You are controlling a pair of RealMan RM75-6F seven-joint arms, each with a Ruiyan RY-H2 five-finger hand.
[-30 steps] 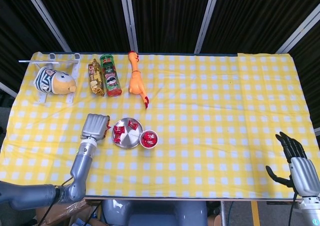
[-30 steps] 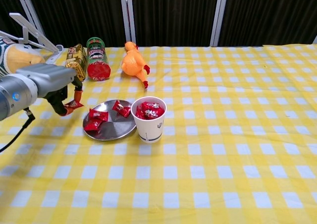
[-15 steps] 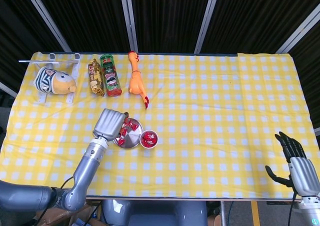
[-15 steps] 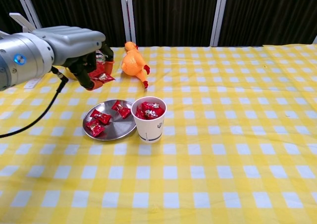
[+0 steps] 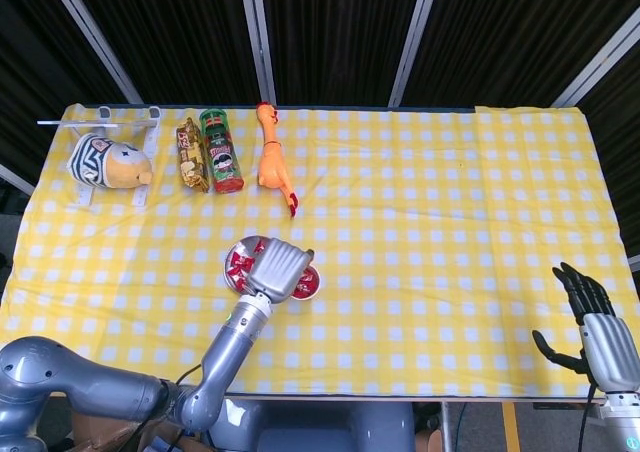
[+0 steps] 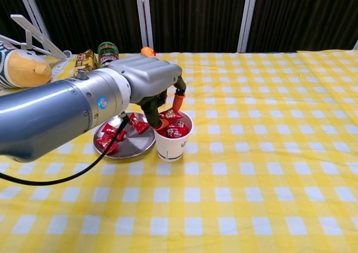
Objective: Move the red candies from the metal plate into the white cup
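While your left hand [image 6: 151, 82] hovers over the white cup [image 6: 171, 144], fingertips [image 6: 162, 122] dipped among its red candies [image 6: 174, 129], I cannot tell whether it grips one; more lie on the metal plate [image 6: 136, 144] at its nine o'clock. Your right hand [image 5: 598, 332] idles, fingers spread, holding nothing.

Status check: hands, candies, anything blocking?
Left hand over cup, candy in fingers. Right hand idle, open. Candies still on plate. Nothing blocking.
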